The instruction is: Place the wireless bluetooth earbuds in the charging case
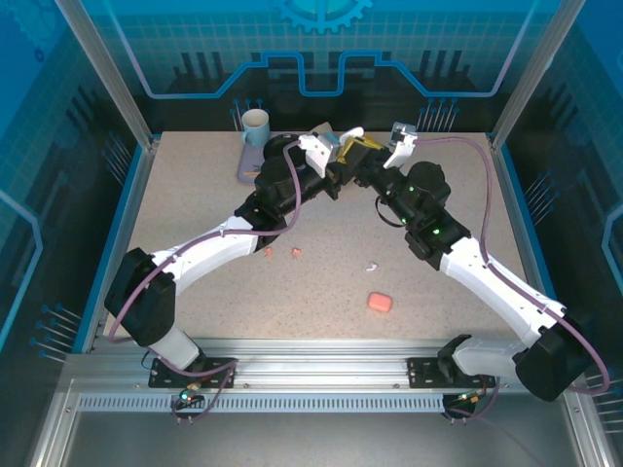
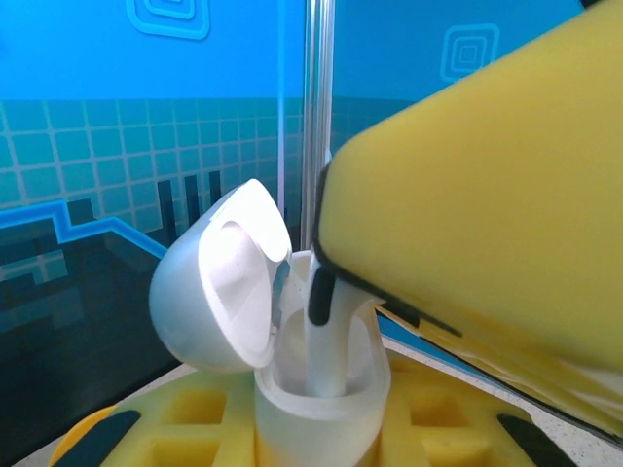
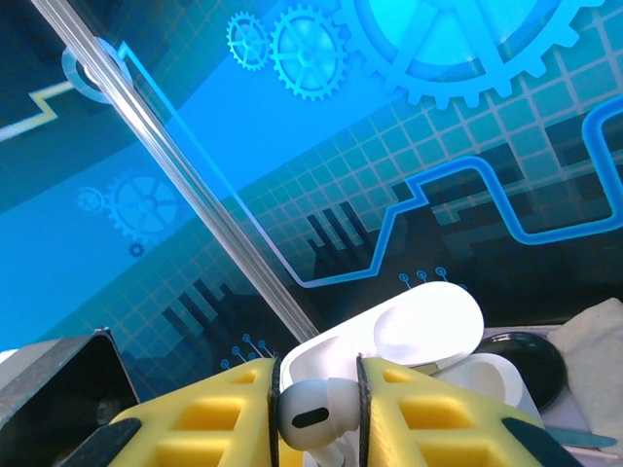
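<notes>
Left wrist view: looks straight at a white charging case, upright, with its lid hinged back toward 10 o'clock. Finds in the open well, at centre, the slim stem of a white earbud, pointing down with its tip below the rim. Grips that case low on its body between the yellow fingers of the left gripper, closed tight on it. Brings in from 2 o'clock a yellow finger of the right gripper, pressed against the earbud's upper end.

From the right wrist, shows the right gripper clamped on the glossy white bud head, dark oval vent toward the lens, with the open case just behind at 1 o'clock.

From the top external camera, places both grippers together at 12 o'clock on the table. Finds a closed salmon-pink case at 5 o'clock from table centre, and a second white earbud nearer centre at 4 o'clock. Shows one salmon-pink earbud just beside another at 9 o'clock. Sets a pale mug on a grey mat at 11 o'clock; cannot tell its contents.
</notes>
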